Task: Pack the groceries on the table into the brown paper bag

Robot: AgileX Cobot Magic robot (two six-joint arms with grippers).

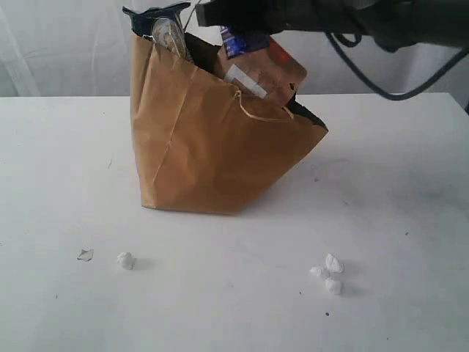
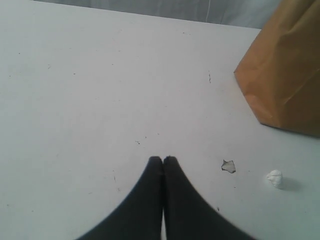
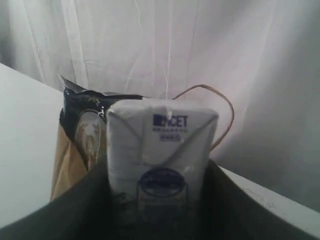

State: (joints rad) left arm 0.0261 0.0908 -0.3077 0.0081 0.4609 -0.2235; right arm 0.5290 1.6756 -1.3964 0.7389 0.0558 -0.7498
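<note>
The white surface (image 1: 66, 183) is faintly scuffed and backed by a pale curtain (image 1: 58, 44). It carries little besides the bag (image 1: 212, 154). One white lump (image 1: 126, 259) and a grey chip (image 1: 86, 254) lie near the front left, and a small cluster of lumps (image 1: 327, 273) lies at the front right. All are well apart from the bag.

There is wide bare room to the left, to the right and in front of the bag. The far edge runs just behind it.

The bag stands mid-surface with its mouth open and its right wall slanting outward. A cord handle (image 3: 220, 115) arches over the rim. A packet (image 1: 167, 29) with a dark top stands in the left corner, rising above the rim. A pouch (image 1: 275, 73) pokes out on the right.

The right pincer (image 3: 157, 200) reaches in from the right, over the mouth. It grips a white carton (image 3: 160, 150) with blue print between its two fingers.

The left pincer (image 2: 163, 160) is over bare surface left of the bag, its fingertips pressed together with nothing between them.
</note>
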